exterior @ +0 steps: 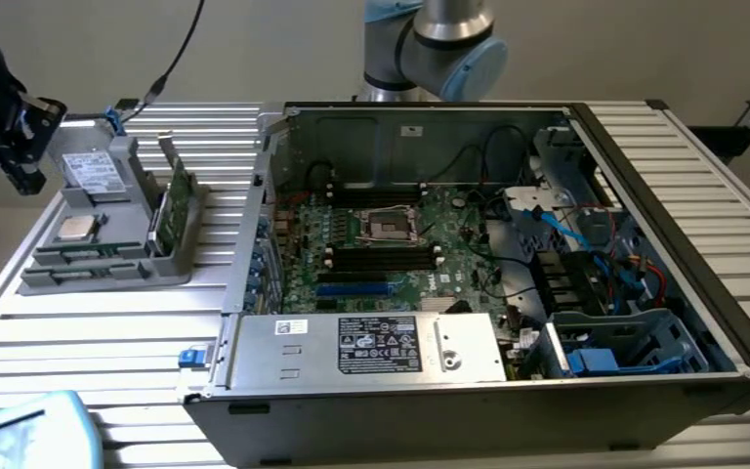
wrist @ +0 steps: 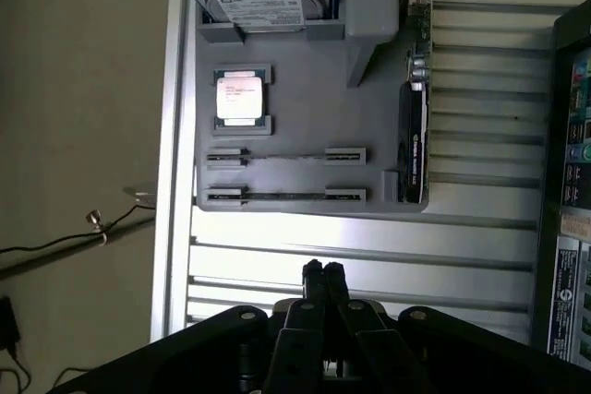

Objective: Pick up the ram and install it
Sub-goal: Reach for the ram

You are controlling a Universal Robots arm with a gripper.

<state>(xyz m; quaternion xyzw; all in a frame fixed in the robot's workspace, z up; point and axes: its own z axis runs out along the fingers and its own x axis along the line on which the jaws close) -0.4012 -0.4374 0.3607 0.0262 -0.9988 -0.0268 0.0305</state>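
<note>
Fingers (wrist: 314,276) pressed shut, gripping nothing, above the worktop (wrist: 369,256). The ram (wrist: 284,196), seen edge-on as a thin dark strip, stands ahead of them in the grey holder's (wrist: 295,71) nearest slot.

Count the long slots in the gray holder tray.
2 slots: one beside the processor chip, the other parallel to it, at the edge of the tray. Contents unclear.
</note>
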